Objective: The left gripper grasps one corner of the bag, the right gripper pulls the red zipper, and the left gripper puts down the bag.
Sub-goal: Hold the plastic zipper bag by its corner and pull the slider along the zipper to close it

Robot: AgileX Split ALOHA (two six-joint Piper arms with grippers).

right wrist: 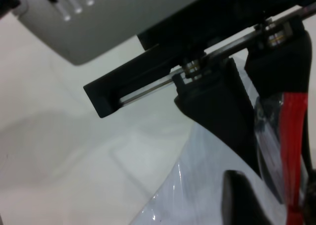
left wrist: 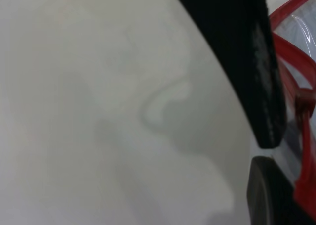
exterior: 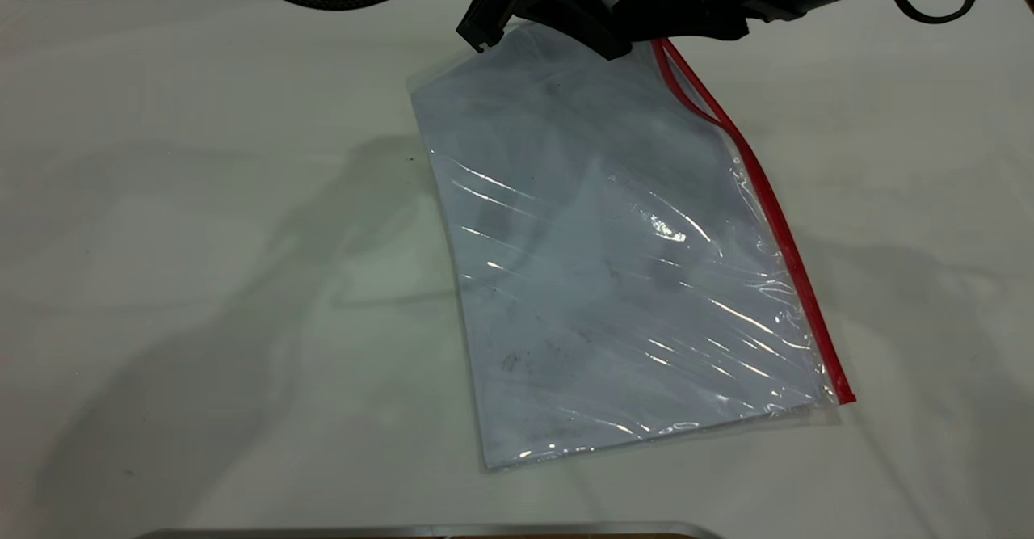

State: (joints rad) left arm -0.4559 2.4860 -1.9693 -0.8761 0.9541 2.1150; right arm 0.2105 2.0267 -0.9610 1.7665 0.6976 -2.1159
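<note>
Exterior view showed the bag point(exterior: 614, 256) lying slantwise on the white table point(exterior: 202, 240), its far corner lifted off the surface and its near end resting flat. The left gripper point(exterior: 557, 18) had its blocky jaws clamped on that raised far corner, right beside the red zipper point(exterior: 775, 224). That hold looked meant to pin the corner and keep the zip edge taut, so the slider could be drawn along without the whole pouch sliding after it.

The right gripper point(exterior: 646, 22) reached in from the other side and pressed up against the left gripper at the same corner, where the zipper's top end was. From the left wrist view, a small red slider tab point(left wrist: 303, 99) sat on the strip just beside a black finger; whether the right gripper's slim fingers had actually closed on it I could not tell, since the left gripper hid their tips.

The bag's long axis ran from the grippers down toward the near table edge, leaning toward the left gripper's side. The zipper followed the long edge on the left arm's side, ending at the bag's near corner. Close to the grippers the two red tracks stood visibly apart, so that stretch appeared open.
</note>
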